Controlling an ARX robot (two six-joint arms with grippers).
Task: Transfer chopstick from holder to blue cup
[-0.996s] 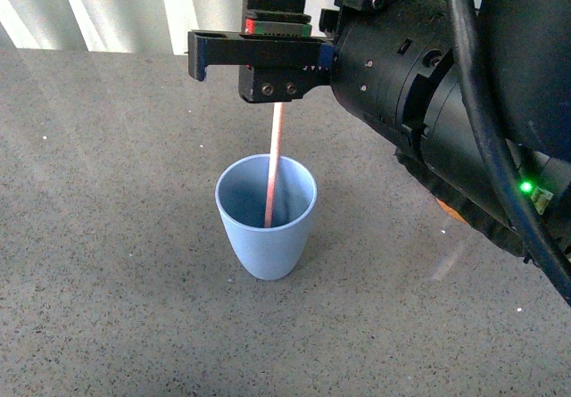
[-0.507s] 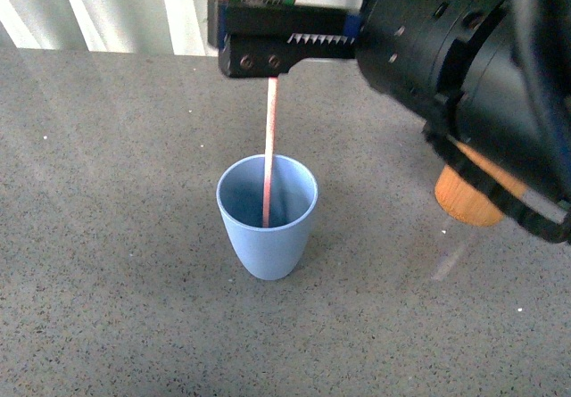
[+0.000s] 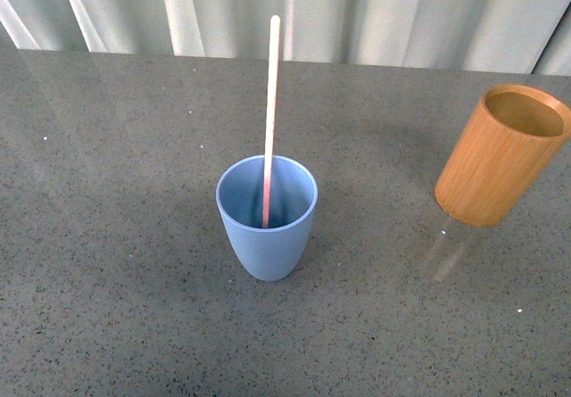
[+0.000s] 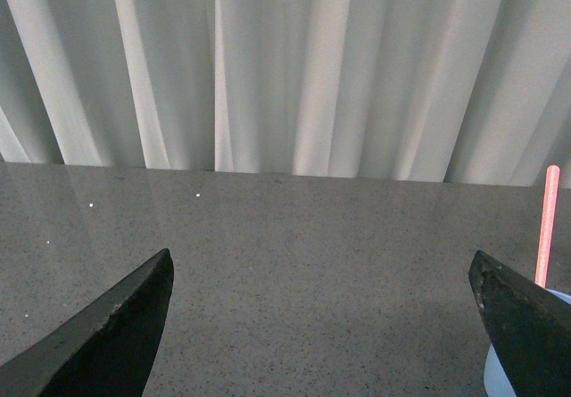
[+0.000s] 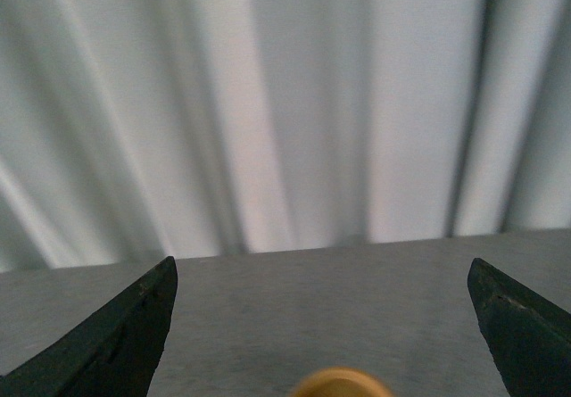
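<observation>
Soft, even daylight, faint shadows; the right wrist view looks blurred, perhaps from motion.

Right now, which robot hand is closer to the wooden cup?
Probably right. The right gripper faces the wooden holder, whose rim shows just below its open fingers. The left gripper sees no holder, only the chopstick in the blue cup beside one finger.
</observation>
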